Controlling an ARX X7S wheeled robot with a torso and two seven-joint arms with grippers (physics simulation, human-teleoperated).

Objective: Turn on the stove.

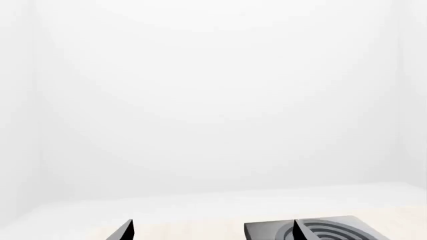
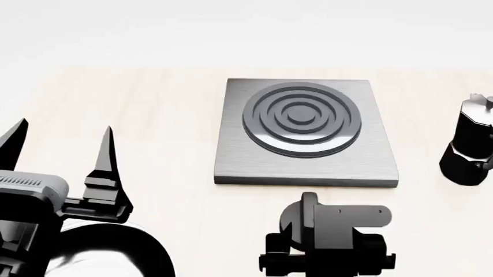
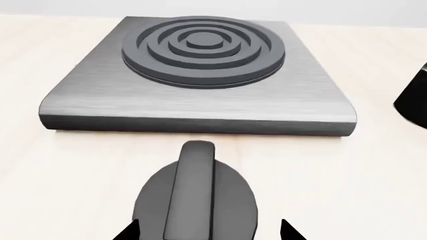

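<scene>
two right gripper (image 3: pixel 207 231) fingertips spread, straddling the knob (image 3: pixel 195 195); stove (image 3: pixel 200 75) slab just beyond; left gripper (image 2: pixel 62 138) spread.

A pale wooden table (image 2: pixel 177 231) with faint, light grain fills most of the head view, running from 9 o'clock to 3 o'clock. Its far edge crosses near 12 o'clock, where it meets a plain white wall (image 2: pixel 246 29). In the left wrist view the same white wall (image 1: pixel 213 90) takes up nearly everything, with a dim corner line toward 9 o'clock. The light is soft, even and bright, with only weak shadows on the tabletop.
</scene>
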